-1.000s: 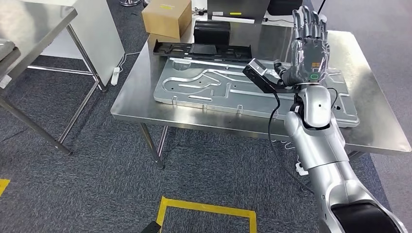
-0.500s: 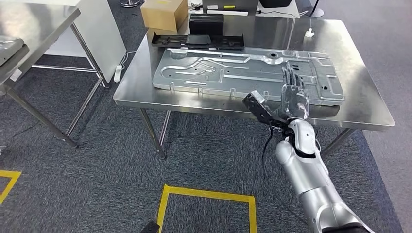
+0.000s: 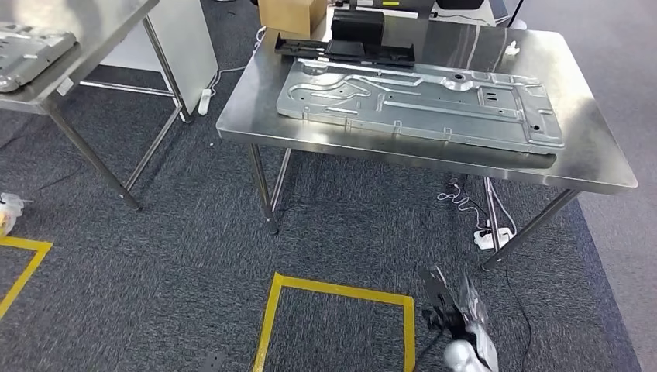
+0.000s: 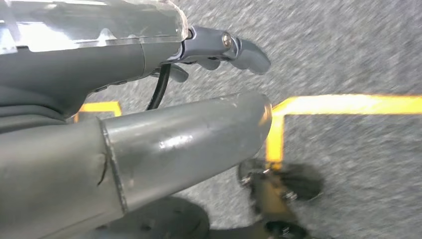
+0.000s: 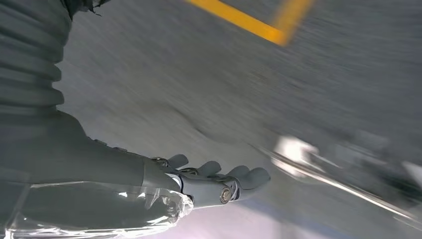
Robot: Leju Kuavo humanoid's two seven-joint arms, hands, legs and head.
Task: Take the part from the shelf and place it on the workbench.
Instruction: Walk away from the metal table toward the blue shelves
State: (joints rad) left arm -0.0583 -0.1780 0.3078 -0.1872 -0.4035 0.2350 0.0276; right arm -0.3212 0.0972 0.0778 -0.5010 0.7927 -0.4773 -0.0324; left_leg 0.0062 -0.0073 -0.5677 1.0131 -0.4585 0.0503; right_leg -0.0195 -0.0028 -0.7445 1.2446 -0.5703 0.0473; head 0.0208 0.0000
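Workbench (image 3: 596,167) carries part (image 3: 422,97) near front edge; right hand (image 3: 465,310) dropped away, empty, fingers apart (placement looks done). Left hand (image 4: 219,47) holds nothing.

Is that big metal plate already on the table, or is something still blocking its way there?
Nothing visible blocks it. The metal plate already lies flat on the steel table, in front of a black tray. The right hand hangs low over the carpet, apart from the plate and holding nothing.
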